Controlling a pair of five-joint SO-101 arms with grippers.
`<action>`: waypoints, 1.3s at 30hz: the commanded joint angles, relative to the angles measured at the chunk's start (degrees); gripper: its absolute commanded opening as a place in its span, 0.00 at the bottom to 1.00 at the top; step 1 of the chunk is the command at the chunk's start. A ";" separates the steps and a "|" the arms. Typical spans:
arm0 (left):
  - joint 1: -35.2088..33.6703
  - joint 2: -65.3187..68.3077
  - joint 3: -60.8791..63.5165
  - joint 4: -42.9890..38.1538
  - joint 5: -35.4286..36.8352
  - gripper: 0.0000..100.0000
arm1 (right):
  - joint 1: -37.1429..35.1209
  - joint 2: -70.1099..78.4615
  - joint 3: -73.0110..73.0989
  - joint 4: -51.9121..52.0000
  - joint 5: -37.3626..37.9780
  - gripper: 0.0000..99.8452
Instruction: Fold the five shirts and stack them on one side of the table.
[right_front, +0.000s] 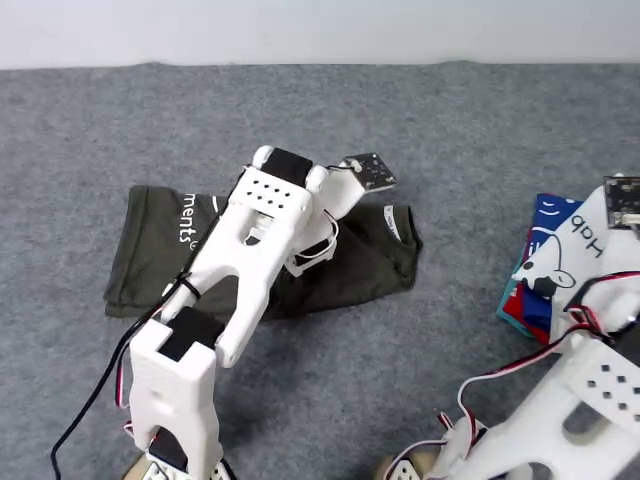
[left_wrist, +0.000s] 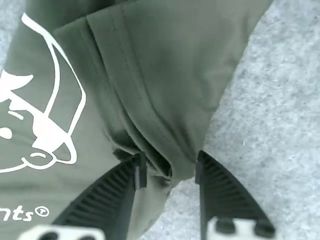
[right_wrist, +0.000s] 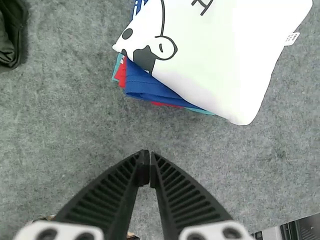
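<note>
Print first: the green shirt has white lettering along one side. The left wrist view shows a white line-drawn cartoon face on it w/ more white letters below (cut off at the frame edge). A small white neck tag sits at its collar end, too small to make out.

The white shirt has a black-and-white cartoon figure plus dark letters, and a tiny side tag.

The green shirt lies rumpled and part-folded mid-surface on the gray surface, under the left arm. The left jaws are part-way spread around a bunched fold at the shirt's hem edge, w/ cloth filling the gap between the ribbed pads and creases running into that gap.

The white shirt tops a stack at the surface's right edge in the high view, well apart from the green one. Under it are a blue shirt, then red and teal edges.

The right arm is near that stack. The right jaws are pressed together, tips touching, holding nothing, over bare surface just beside the stack.
</note>
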 joint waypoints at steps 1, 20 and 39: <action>-2.46 -2.02 -2.07 -1.23 0.18 0.17 | 0.57 -1.10 -0.18 2.07 0.44 0.01; -12.75 8.00 -1.98 -4.31 -1.93 0.16 | 0.48 -1.10 -0.18 1.89 0.44 0.01; -1.23 -6.33 5.05 0.44 0.88 0.13 | 0.48 -1.10 -0.26 1.98 0.44 0.01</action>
